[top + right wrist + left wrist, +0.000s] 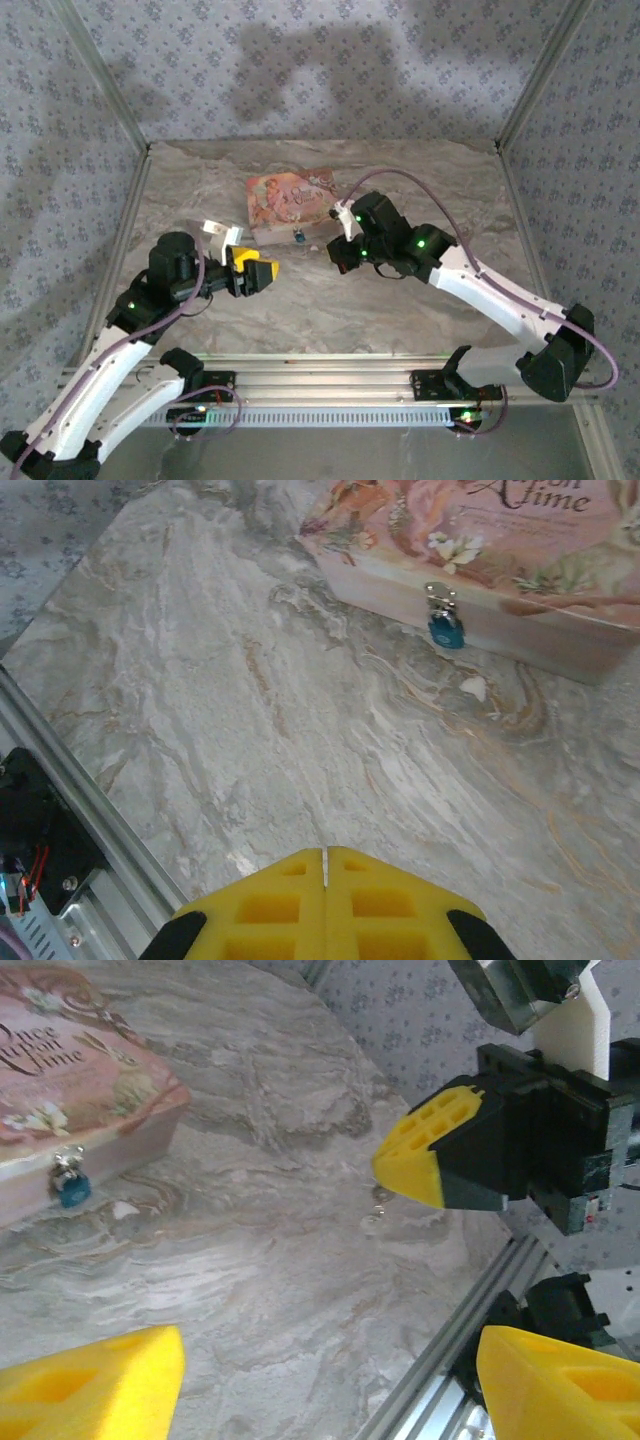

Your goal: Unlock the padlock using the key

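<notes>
Padlock (445,630): tiny, blue body, silvery shackle, hanging upright from the metal clasp on the pink box's (560,640) front wall. Key (377,1197): small silvery piece just under the right gripper's (382,1165) closed tip; whether it is gripped is unclear.

Far wall (320,60) + L/R side walls: grey-blue patterned covering, soft shadows on far one. Alu posts (100,75) at far corners. Table (400,310): beige marble-look top, alu rail (330,375) along near edge.
</notes>
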You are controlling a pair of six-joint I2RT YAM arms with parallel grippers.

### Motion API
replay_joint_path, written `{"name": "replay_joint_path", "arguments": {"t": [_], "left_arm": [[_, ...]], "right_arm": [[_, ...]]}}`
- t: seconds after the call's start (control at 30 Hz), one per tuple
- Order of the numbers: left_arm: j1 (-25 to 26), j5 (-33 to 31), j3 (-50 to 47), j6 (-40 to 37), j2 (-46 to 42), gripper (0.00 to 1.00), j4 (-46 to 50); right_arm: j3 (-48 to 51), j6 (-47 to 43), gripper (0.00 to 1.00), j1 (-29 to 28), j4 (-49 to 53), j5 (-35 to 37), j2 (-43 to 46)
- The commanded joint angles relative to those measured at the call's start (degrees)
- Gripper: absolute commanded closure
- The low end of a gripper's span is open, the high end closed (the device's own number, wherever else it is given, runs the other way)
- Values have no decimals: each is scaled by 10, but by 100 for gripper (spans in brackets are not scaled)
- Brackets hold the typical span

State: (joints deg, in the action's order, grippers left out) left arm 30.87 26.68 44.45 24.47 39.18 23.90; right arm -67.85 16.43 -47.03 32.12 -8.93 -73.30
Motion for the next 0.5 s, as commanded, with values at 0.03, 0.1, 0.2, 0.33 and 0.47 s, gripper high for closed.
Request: {"name": "replay_joint_path", "arguments": {"t": [0.03,0.1,0.2,0.33,0.47], "left_arm": [[0,70,-31,44,14,19,-108],[0,98,-57,66,17,19,-177],[-1,141,-84,92,36,19,-262],[0,188,-88,95,82,22,-322],[0,194,-99,109,96,20,-396]], "right_arm": [[20,-3,100,-1,-77,-46,-8],[19,6,100,1,-90,-54,-14],[10,20,100,4,-94,-67,-15],[15,38,100,23,-98,-91,-5],[34,68,100,53,-131,-146,3]]}}
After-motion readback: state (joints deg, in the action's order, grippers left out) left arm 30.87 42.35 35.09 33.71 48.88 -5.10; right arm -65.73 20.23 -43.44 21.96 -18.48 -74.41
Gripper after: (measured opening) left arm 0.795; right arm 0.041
